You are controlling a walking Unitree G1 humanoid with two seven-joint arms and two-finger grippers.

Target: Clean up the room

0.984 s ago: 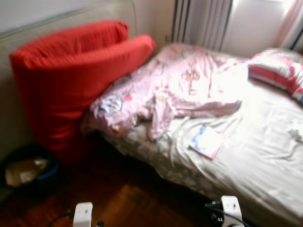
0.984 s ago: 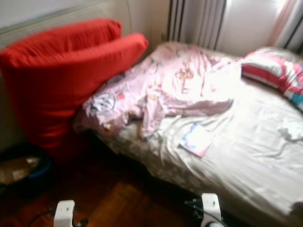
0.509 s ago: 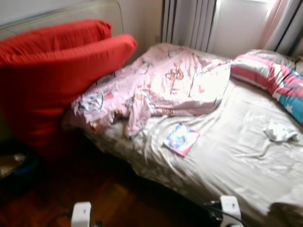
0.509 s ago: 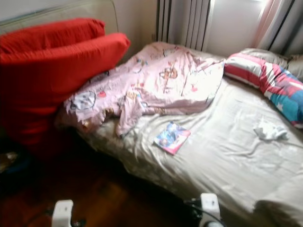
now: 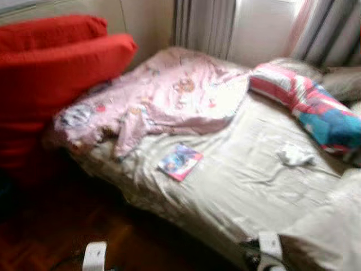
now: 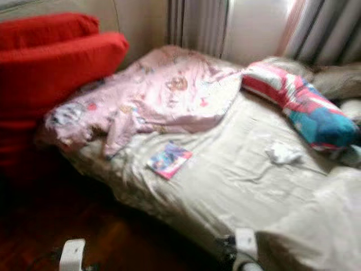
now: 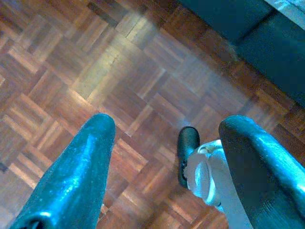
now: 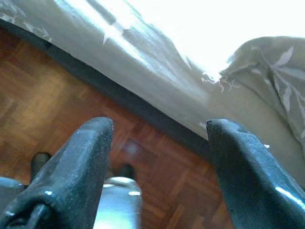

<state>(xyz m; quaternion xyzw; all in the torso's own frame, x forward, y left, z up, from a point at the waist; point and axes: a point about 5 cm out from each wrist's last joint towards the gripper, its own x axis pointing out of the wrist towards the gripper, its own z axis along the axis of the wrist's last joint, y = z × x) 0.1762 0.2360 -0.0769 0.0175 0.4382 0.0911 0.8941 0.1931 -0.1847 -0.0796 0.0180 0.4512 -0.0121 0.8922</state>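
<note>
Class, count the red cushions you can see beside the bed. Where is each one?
1. The red cushion stands folded double between the wall and the bed, touching the pink blanket. Others may be hidden.

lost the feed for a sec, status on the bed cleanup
Left gripper open, empty, over parquet floor. Right gripper open, empty, by bed edge. Booklet, white crumpled thing and rumpled pink blanket on bed. Nothing blocking.
</note>
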